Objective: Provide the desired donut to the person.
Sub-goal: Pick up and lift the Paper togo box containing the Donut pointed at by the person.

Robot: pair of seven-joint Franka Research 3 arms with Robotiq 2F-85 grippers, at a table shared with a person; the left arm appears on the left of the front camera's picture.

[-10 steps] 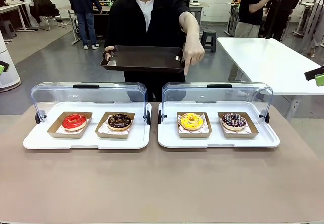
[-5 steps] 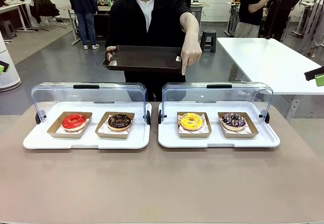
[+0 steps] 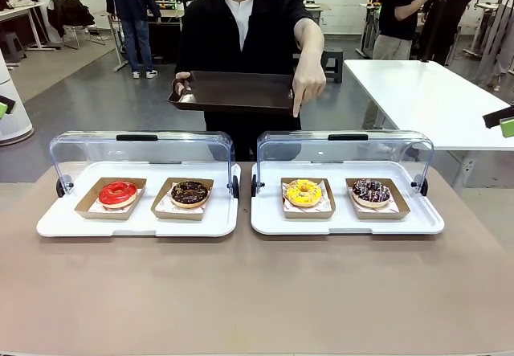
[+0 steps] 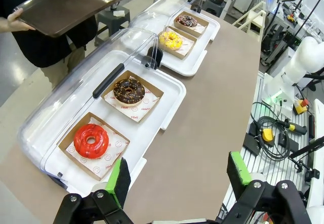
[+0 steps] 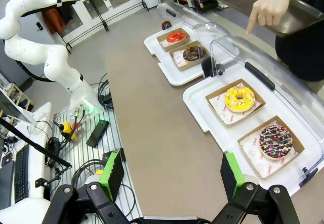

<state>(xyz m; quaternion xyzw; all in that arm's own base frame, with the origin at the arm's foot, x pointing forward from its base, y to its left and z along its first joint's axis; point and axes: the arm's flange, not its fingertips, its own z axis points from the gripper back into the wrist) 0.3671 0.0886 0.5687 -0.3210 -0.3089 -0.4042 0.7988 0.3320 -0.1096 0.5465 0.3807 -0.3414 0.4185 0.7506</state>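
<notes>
Beyond the yellow donut (image 3: 303,192), a pointing hand (image 3: 307,83)

There are four donuts (image 3: 303,191), four cardboard boats (image 3: 103,209), two white trays (image 3: 56,223), two clear lids (image 3: 88,149), one brown serving tray (image 3: 233,91) and one person (image 3: 241,26) at the surface (image 3: 257,292).

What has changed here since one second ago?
The person and the brown tray shifted slightly toward picture right; the pointing hand still aims down above the yellow donut. Nothing was grasped or released. The four donuts and both clear lids stayed put.
</notes>
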